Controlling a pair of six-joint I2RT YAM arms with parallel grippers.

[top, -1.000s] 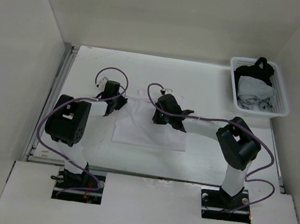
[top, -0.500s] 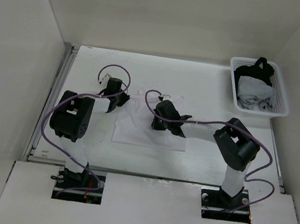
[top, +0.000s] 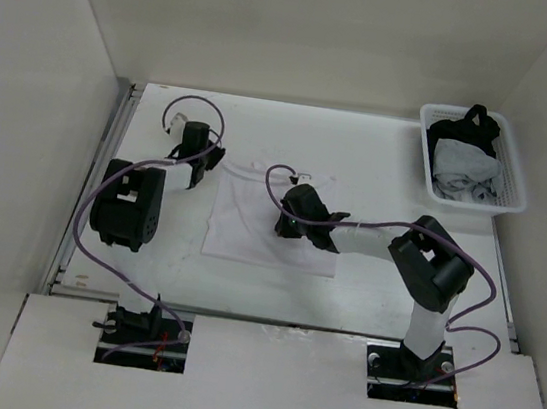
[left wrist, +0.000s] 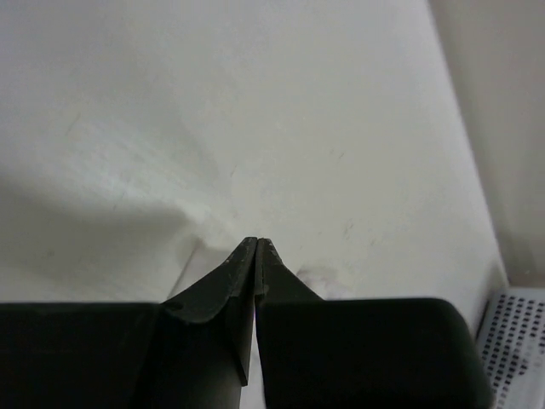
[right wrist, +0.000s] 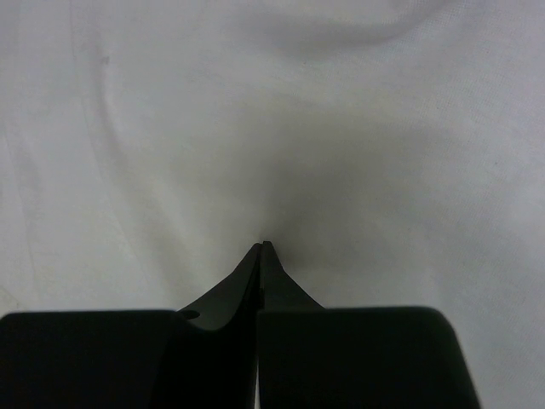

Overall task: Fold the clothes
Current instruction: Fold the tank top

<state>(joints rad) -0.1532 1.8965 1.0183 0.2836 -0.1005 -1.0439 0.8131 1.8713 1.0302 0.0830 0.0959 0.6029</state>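
The white shirt (top: 249,237) lies near the middle of the table (top: 380,158), already drawn into a rough rectangle, so we judge the side folds done and the crosswise folds left. Our right gripper (right wrist: 262,247) is closed with its tips pressed on the cloth; we cannot tell whether it pinches any. Our left gripper (left wrist: 256,243) is closed on the shirt's back left corner and is pulling it. More laundry waits in the basket (top: 475,204), far right.

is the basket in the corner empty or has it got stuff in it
Not empty: the white basket holds a dark garment and a pale garment.
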